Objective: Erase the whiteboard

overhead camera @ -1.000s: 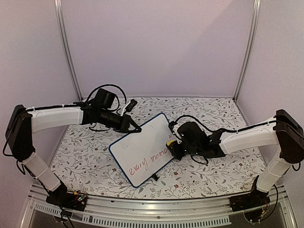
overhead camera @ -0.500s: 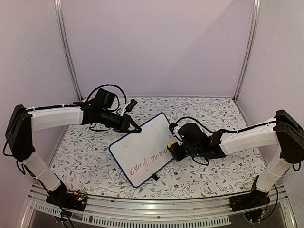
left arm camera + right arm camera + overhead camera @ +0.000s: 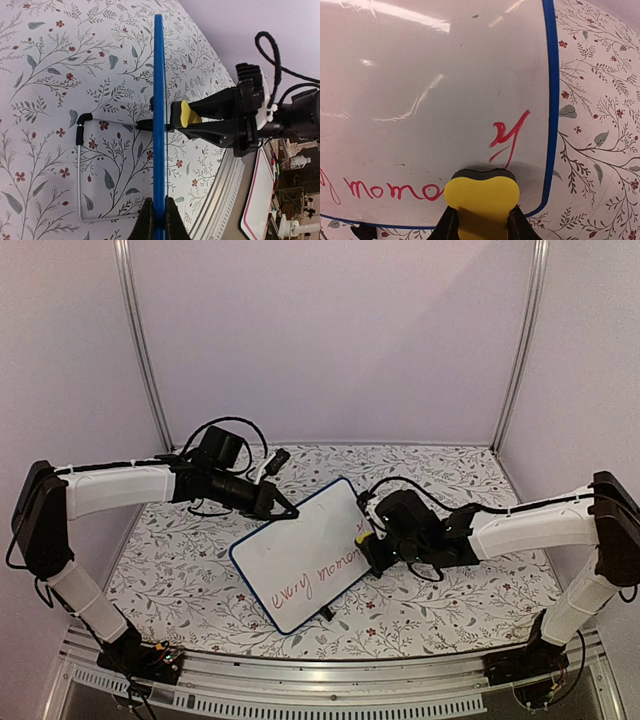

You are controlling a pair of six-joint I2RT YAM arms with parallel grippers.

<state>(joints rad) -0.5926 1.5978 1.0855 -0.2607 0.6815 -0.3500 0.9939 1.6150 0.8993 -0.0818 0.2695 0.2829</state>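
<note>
The whiteboard (image 3: 300, 555), white with a thin blue frame, stands tilted on the floral table and bears red handwriting (image 3: 318, 577). My left gripper (image 3: 283, 510) is shut on its upper edge; in the left wrist view the blue frame (image 3: 158, 125) runs edge-on between the fingertips (image 3: 158, 212). My right gripper (image 3: 365, 543) is shut on a yellow eraser (image 3: 481, 197) whose dark felt presses on the board's face (image 3: 435, 100) near its right edge, just below a red "y" (image 3: 507, 132). The eraser also shows in the left wrist view (image 3: 187, 113).
The board's wire stand (image 3: 80, 175) rests on the floral table cloth (image 3: 430, 480) behind it. A metal rail (image 3: 330, 690) runs along the near table edge. Pale walls and two upright metal posts (image 3: 140, 340) close in the back.
My right gripper with the eraser has shifted slightly up along the board's right edge. The left arm and the board have not moved.
</note>
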